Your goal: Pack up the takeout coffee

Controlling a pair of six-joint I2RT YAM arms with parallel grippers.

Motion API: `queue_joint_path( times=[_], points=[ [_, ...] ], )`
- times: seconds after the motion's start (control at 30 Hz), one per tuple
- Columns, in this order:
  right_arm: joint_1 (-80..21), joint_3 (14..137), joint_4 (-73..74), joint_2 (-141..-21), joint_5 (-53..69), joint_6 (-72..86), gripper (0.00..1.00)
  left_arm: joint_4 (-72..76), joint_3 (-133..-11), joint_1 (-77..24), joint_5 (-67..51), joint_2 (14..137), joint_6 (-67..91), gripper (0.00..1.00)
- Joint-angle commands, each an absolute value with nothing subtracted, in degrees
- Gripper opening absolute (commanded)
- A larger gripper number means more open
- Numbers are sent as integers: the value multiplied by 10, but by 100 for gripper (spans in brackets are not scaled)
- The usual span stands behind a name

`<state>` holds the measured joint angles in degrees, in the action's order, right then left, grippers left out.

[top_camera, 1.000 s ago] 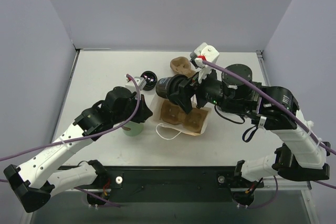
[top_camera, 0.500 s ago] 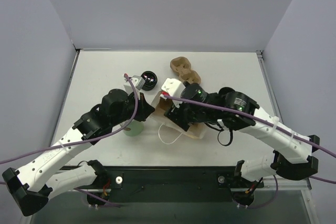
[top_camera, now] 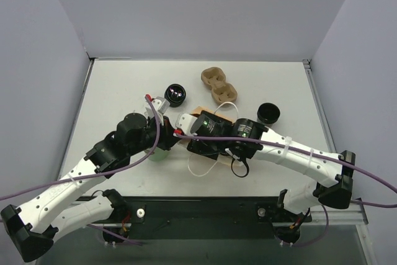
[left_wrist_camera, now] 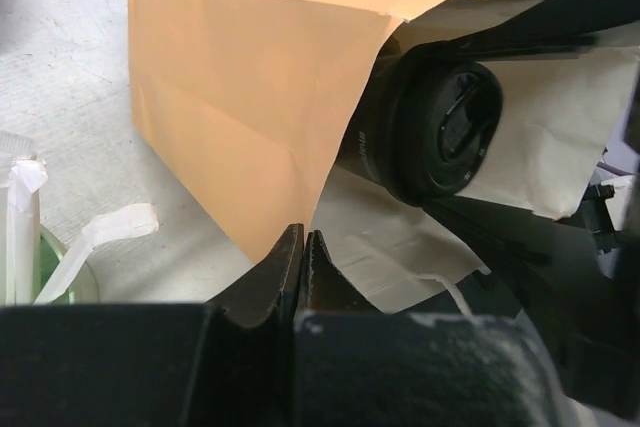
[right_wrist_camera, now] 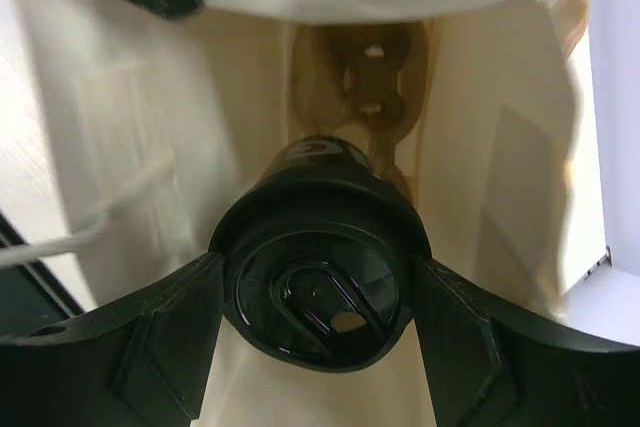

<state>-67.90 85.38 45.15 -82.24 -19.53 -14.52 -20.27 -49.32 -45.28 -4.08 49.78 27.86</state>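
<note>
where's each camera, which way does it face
top external: above and behind, looking down at the table; left arm and right arm show
left wrist: on the left arm, facing the open paper bag; left tool shut on its edge
right wrist: on the right arm, looking into the bag; right tool grips the takeout coffee
shared: both wrist views show that coffee inside the bag

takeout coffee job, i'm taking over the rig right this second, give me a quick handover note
Left gripper: shut, pinching the edge of the brown paper bag to hold its mouth open.
Right gripper: gripping the small black lidded takeout cup, already inside the bag's mouth.
Done: cup picked up and brought into the bag; a moulded pulp carrier lies deeper in.
Left: probably lower the cup in, release it, withdraw both arms.
</note>
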Motion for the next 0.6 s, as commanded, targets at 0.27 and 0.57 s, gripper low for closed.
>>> queue_joint_path(
  times=[0.27, 0.57],
  points=[
    [-621, 668, 319, -712, -202, -215, 44, -158, -507, -454, -69, 513, 292, 0],
    [-589, 604, 220, -716, -176, -245, 44, -131, -479, -454, -80, 516, 308, 0]
  ],
)
